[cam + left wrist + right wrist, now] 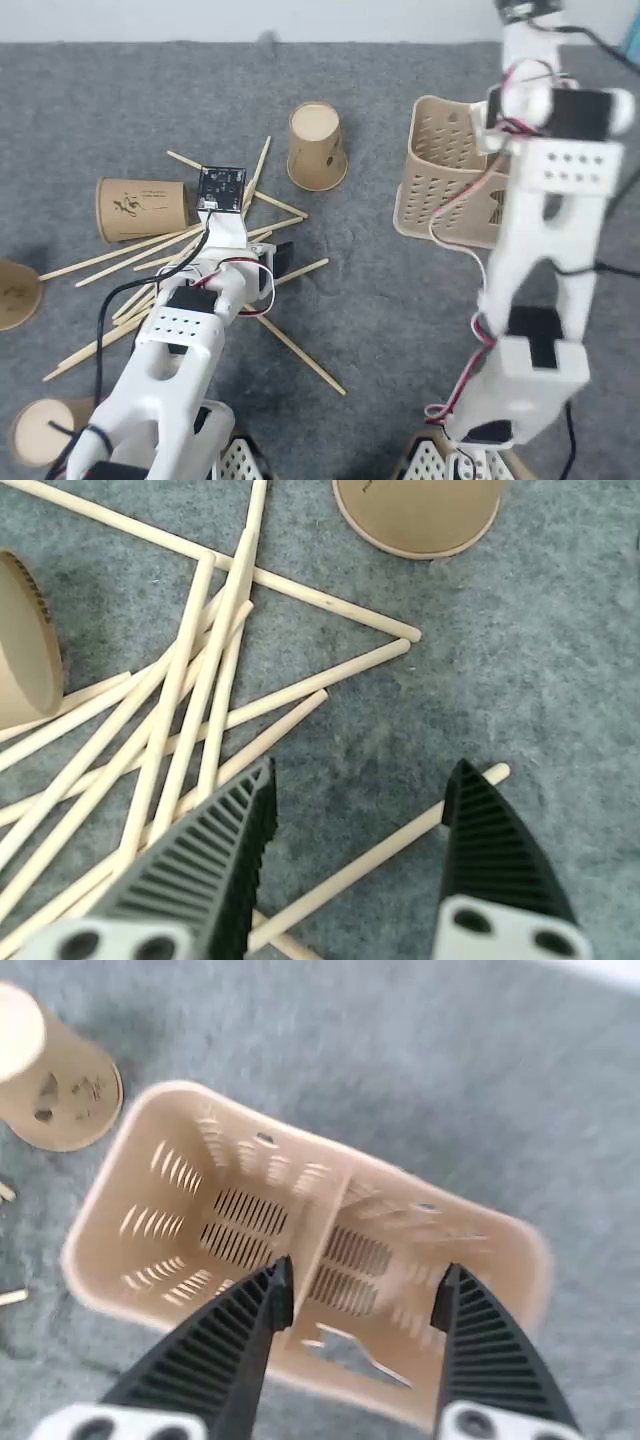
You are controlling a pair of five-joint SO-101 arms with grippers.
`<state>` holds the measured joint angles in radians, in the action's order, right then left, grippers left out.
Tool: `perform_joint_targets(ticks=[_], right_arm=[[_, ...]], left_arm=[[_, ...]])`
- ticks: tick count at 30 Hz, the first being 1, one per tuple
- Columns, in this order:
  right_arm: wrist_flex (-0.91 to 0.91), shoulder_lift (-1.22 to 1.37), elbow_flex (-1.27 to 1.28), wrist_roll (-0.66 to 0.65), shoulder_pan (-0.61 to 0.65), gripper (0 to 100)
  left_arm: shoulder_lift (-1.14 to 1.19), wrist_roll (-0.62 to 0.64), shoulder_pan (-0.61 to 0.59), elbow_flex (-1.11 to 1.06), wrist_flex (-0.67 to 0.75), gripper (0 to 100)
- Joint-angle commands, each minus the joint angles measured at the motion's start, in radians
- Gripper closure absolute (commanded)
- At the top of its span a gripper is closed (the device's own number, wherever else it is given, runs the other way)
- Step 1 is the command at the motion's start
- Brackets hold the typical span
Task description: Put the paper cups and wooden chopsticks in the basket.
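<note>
The grey mat [400,330] is covering the table. The basket [425,190] is standing toward the right, with two compartments. The right gripper [367,1270] is hovering over it, jaws apart, holding nothing. Four cups are sitting outside the basket. One cup [317,147] is standing near it, and a second [142,208] is lying on its side. A third [15,293] and fourth [40,430] are at the left edge.

The chopsticks [170,720] are lying in a loose crossed heap. The left gripper [365,775] is hanging low at the heap's edge, fingers spread and empty, straddling one lone stick [380,860].

Likely step: picking that stick. It is probably best gripped across its middle, square to its length and clear of its neighbours.
</note>
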<state>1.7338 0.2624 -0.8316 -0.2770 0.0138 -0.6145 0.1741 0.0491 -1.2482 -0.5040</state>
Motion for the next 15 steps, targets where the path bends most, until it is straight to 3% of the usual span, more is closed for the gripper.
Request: perform_joint_targets(ticks=[1,11,15], right_arm=[[-0.027,0.067,-0.048,0.023,0.01,76.8],[-0.068,0.308,-0.048,0.021,0.012,77.7],[-0.064,0.341,-0.048,0.015,0.012,92.0]], left_arm=[[-0.002,-0.014,0.009,0.03,0.017,74],[-0.002,-0.014,0.009,0.03,0.02,74],[-0.002,-0.014,0.009,0.03,0.021,74]])
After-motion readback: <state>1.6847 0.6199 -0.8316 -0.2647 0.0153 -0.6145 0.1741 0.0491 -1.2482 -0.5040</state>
